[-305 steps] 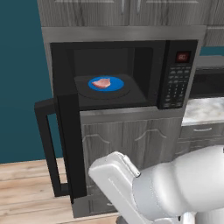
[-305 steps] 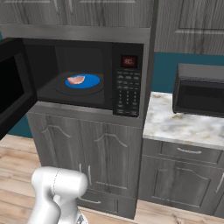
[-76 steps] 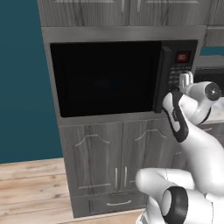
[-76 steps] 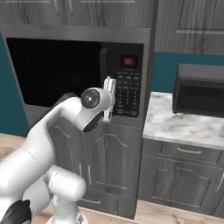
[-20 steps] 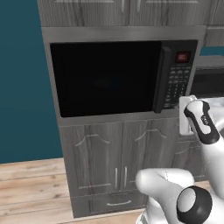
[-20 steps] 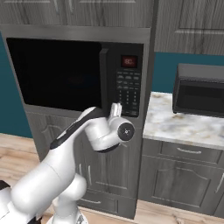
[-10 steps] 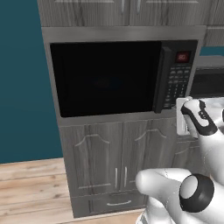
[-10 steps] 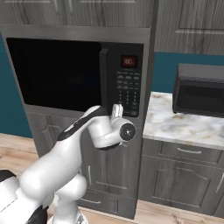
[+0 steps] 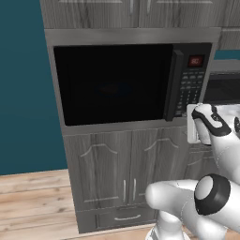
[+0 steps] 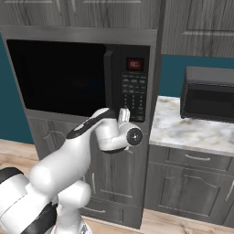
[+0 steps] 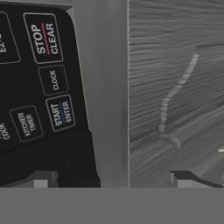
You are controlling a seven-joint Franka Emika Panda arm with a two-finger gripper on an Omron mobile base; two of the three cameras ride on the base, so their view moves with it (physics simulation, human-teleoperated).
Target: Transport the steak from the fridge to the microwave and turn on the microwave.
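Just ahead of the spread fingers [image 11: 41, 178], the microwave [image 11: 43, 87] keypad.

The microwave [image 9: 117, 84] is sitting shut in grey cabinets [image 9: 117, 173], its red display [image 9: 195, 60] glowing. The end effector [image 9: 191, 123] is hovering at the keypad's [image 9: 188, 91] lower right corner.

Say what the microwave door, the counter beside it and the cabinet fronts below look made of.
Microwave door: dark glossy glass, probably, nearly black with faint sheen. Counter: polished marble or stone-look slab, pale with grey-brown veining. Cabinet fronts: grey wood or wood-look laminate, visible streaky grain, matte, with slim metal-looking handles.
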